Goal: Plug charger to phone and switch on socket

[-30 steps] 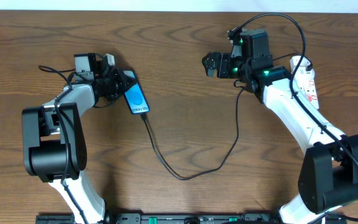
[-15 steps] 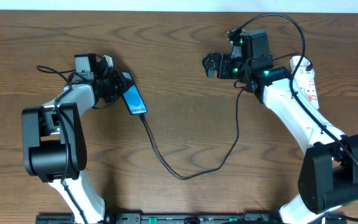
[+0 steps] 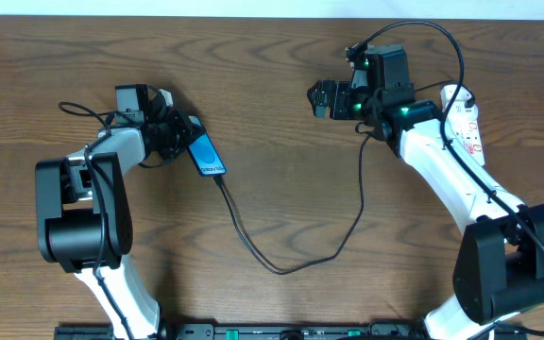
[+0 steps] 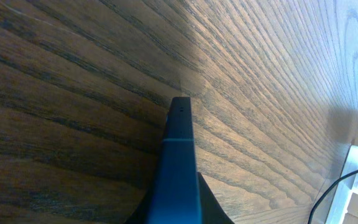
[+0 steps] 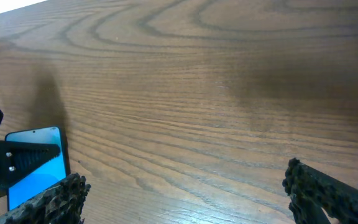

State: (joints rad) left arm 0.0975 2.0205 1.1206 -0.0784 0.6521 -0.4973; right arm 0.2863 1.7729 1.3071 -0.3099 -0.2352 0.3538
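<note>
Your left gripper [image 3: 183,133] is clamped shut on the near end of the phone [image 3: 208,156]. The phone sticks out past the fingertips, rolled partly onto its edge; the wrist camera sees it almost edge-on. At the phone's far end the charger [image 3: 277,268] leaves in a loose loop away from the gripper. The plug looks seated, though it is too small to be sure.

To do this step well, hold the wrist steady and put no pull on that cable. Roll the phone flat onto the table [image 3: 281,57] before you loosen the grip, so the plug is not levered out.

The left arm is folded close, forearm reaching out, wrist twisted. Your right gripper [image 3: 318,98] hangs above bare wood with its jaws spread wide and nothing between them, pointing across toward the phone. The socket [image 3: 465,121] lies behind it, alongside the forearm and partly hidden. I judge the switch is yours to press next: draw the right arm back and use one fingertip.
</note>
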